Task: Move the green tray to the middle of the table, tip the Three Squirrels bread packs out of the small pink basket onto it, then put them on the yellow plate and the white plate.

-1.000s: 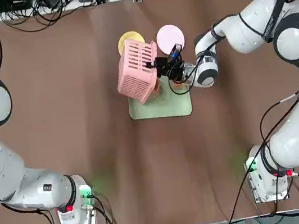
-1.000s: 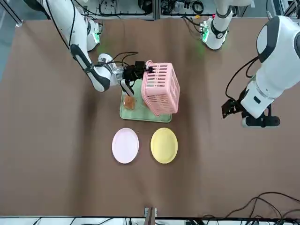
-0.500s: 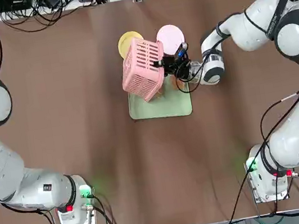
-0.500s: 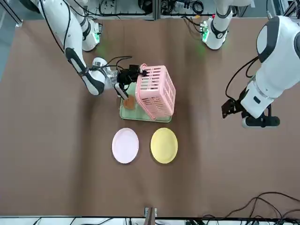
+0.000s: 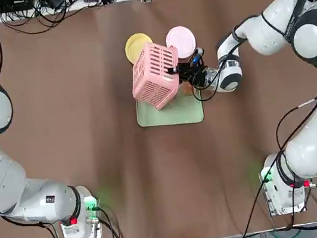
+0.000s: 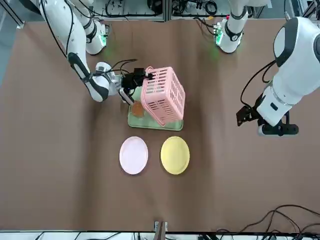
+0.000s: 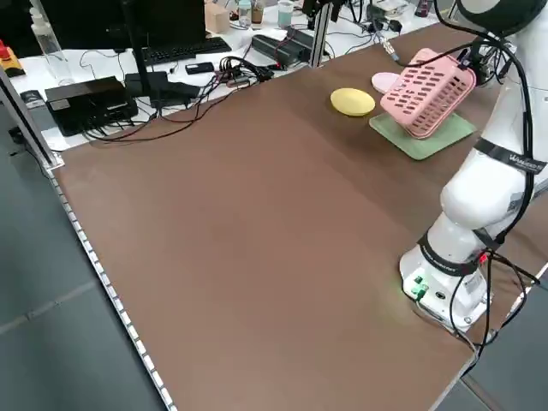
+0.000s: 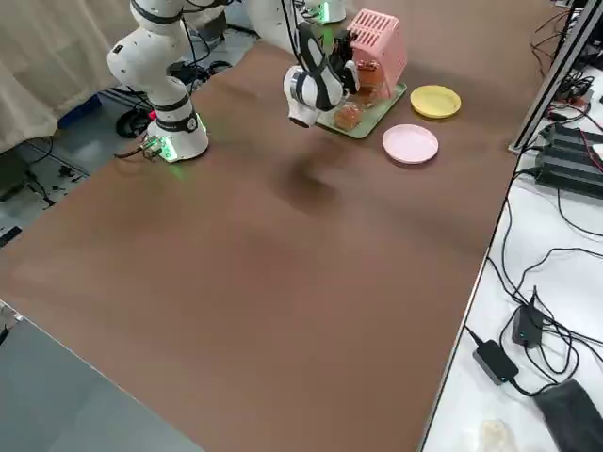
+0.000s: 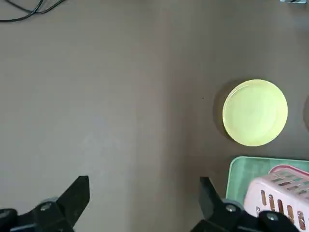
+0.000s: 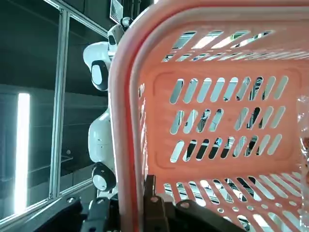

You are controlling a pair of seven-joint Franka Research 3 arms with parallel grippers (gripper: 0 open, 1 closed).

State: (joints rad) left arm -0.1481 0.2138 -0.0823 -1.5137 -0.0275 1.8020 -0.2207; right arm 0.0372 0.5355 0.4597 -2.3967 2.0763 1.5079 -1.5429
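Basket (image 5: 154, 75) hangs tipped above the tray (image 5: 183, 112) at your frame's centre, right gripper (image 5: 173, 70) clamping its rim so packs (image 6: 137, 110) spill out.

Robotics lab: cabled benches (image 7: 171, 73), aluminium framing (image 8: 556, 56).

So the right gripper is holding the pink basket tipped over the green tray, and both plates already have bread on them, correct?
Not quite: the yellow plate and white plate are bare in the front view. The rest holds: the right gripper holds the pink basket tipped over the green tray.
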